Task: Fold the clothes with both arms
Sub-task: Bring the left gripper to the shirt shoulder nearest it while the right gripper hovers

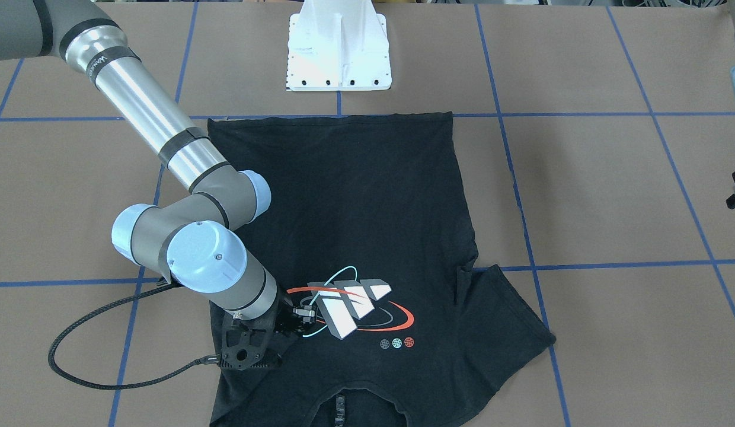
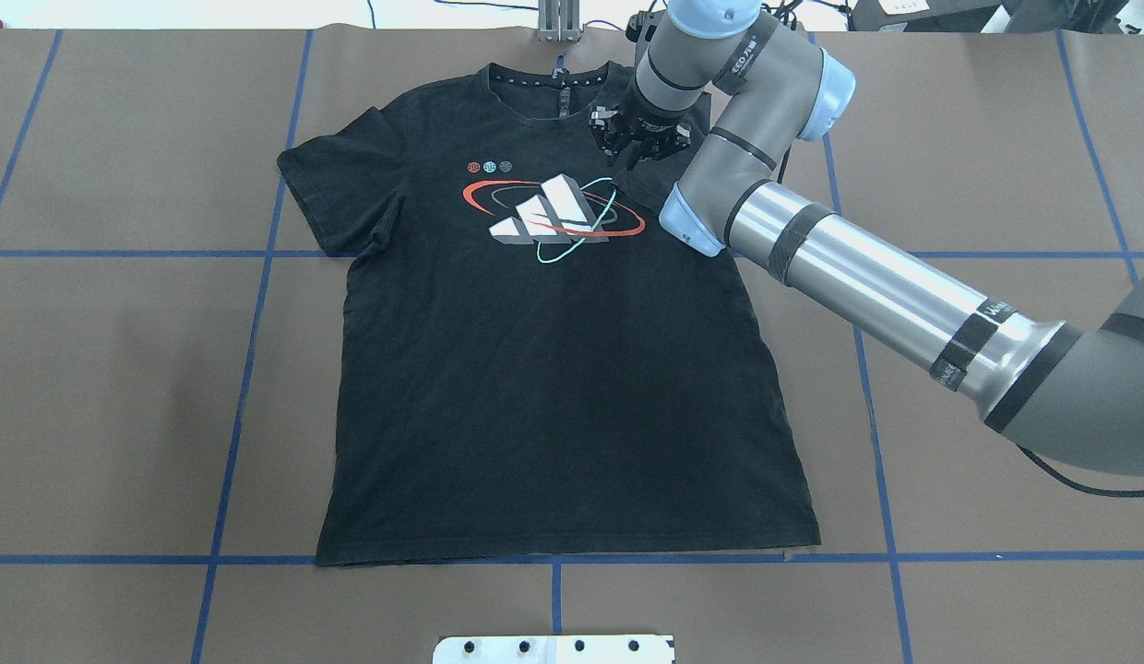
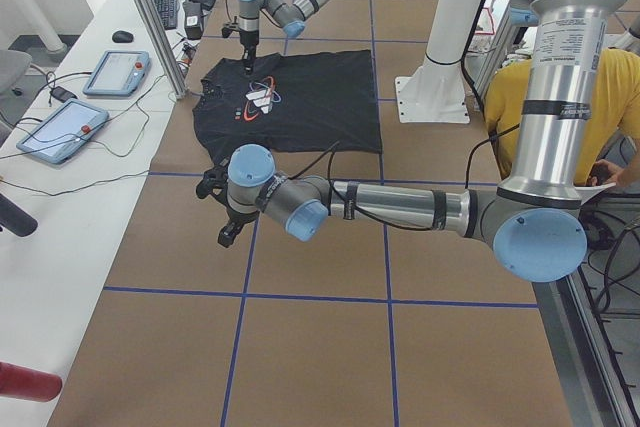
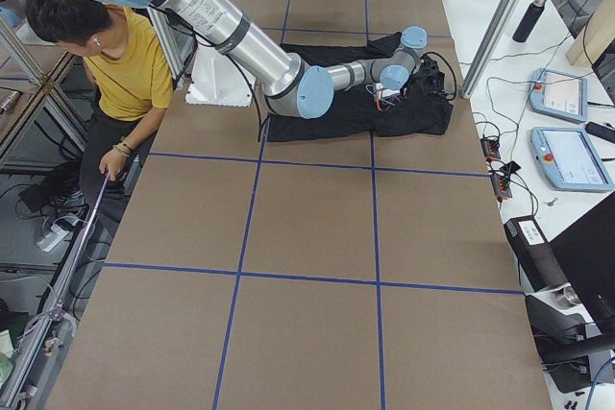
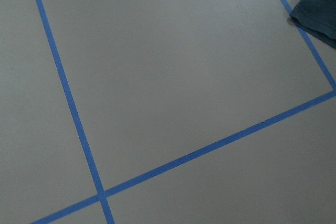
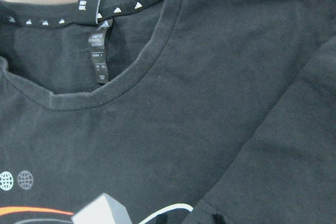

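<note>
The black T-shirt (image 2: 535,369) lies flat on the brown table, collar away from the robot, and its chest graphic (image 2: 554,219) shows. My right gripper (image 2: 627,159) is low over the shirt beside the graphic, below the collar. In the front view it (image 1: 305,317) touches the graphic's edge. It looks shut on the sleeve (image 6: 283,156), which is folded in over the chest. My left gripper (image 3: 228,234) hangs above bare table off the shirt's other side, and I cannot tell if it is open. Its wrist view shows only a shirt corner (image 5: 320,9).
The white pedestal base (image 1: 339,53) stands just behind the shirt's hem. A black cable (image 1: 83,350) loops through the air beside my right wrist. Blue tape lines grid the table. An operator in yellow (image 4: 115,64) sits at the robot's side. Tablets (image 3: 60,132) lie on the side bench.
</note>
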Tool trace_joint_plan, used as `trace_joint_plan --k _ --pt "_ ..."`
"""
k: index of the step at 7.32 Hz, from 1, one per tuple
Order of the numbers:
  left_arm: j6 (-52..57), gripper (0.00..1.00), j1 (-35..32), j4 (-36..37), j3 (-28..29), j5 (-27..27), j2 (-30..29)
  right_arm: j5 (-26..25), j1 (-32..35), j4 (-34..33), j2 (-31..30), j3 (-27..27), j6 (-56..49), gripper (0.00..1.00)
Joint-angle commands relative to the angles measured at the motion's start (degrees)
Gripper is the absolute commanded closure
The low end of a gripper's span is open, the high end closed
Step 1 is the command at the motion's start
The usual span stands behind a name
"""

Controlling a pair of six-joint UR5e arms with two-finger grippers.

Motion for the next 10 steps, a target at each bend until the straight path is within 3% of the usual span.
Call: trace_joint_plan --k 1,3,5,6,8,10 --pt "-14.5 0.0 4.7 -5.5 5.8 0.0 -8.3 -0.8 0.1 -0.1 1.2 0.2 0.2 0.0" --pt "-20.7 0.01 11.4 -5.6 8.5 0.2 -15.3 4.1 0.9 -2.9 0.5 5.2 2.7 0.0" --pt "-27.5 0.03 14.2 -6.9 10.8 0.5 -19.8 5.6 1.5 -3.5 -6.2 13.0 2.5 0.01" --pt "-26.9 0.08 18.3 -9.3 16.6 1.0 -24.1 5.6 1.7 -3.5 -10.0 18.3 2.0 0.01" --pt "-25.2 0.1 21.2 -18.5 31.5 8.7 -30.7 6.0 3.3 -3.6 -18.7 26.8 1.7 0.01" --pt "-25.1 0.18 21.1 -18.9 34.0 8.9 -30.5 6.7 3.2 -3.6 -21.7 30.2 1.7 0.01"
